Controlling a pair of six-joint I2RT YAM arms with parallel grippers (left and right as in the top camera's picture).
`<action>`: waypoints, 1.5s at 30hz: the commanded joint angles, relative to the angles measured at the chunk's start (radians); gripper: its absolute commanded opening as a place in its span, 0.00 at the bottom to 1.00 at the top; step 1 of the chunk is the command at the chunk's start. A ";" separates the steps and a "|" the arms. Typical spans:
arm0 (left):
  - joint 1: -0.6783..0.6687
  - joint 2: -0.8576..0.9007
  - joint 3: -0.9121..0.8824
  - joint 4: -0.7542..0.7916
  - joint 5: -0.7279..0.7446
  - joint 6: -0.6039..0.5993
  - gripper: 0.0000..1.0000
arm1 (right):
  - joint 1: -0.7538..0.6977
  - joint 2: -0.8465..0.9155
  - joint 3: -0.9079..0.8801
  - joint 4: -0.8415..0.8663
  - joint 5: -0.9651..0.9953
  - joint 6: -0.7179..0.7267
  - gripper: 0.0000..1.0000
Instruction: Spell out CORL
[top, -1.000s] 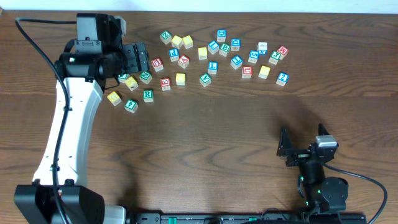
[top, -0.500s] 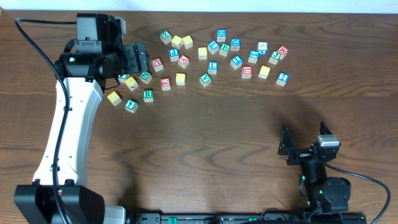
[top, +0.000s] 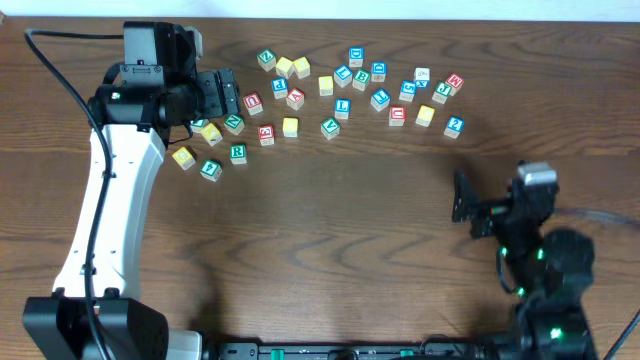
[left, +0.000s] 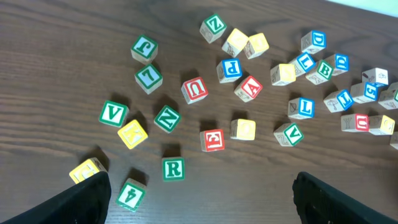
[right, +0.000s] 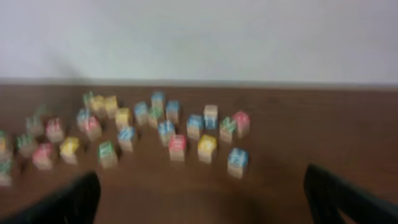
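Several lettered wooden blocks lie scattered across the far part of the table. In the left wrist view I see a green R block (left: 173, 168), a blue L block (left: 304, 107) and a green L block (left: 148, 78). The R (top: 238, 152) and the blue L (top: 342, 107) also show in the overhead view. My left gripper (top: 222, 95) (left: 205, 211) is open and empty, above the left end of the cluster. My right gripper (top: 466, 205) (right: 205, 211) is open and empty, well short of the blocks at the near right. Its view is blurred.
A red U block (left: 194, 89), a green V block (left: 113, 113), a yellow K block (left: 133, 133) and a green N block (left: 166, 117) lie close under my left gripper. The wall runs behind the table's far edge (right: 199, 82). Bare wood (top: 330, 230) lies between the arms.
My right arm has moved farther from the near edge and a little to the right, blurring its view. My left arm and the blocks have not moved.
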 joint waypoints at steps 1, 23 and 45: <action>-0.002 0.002 0.024 -0.003 -0.010 -0.002 0.92 | -0.009 0.129 0.165 -0.078 -0.027 -0.046 0.99; -0.002 0.002 0.024 -0.003 -0.010 -0.002 0.92 | -0.009 0.987 1.143 -0.796 -0.118 -0.080 0.99; -0.002 0.002 0.024 -0.003 -0.010 -0.001 0.92 | -0.008 1.206 1.142 -0.605 -0.077 0.125 0.90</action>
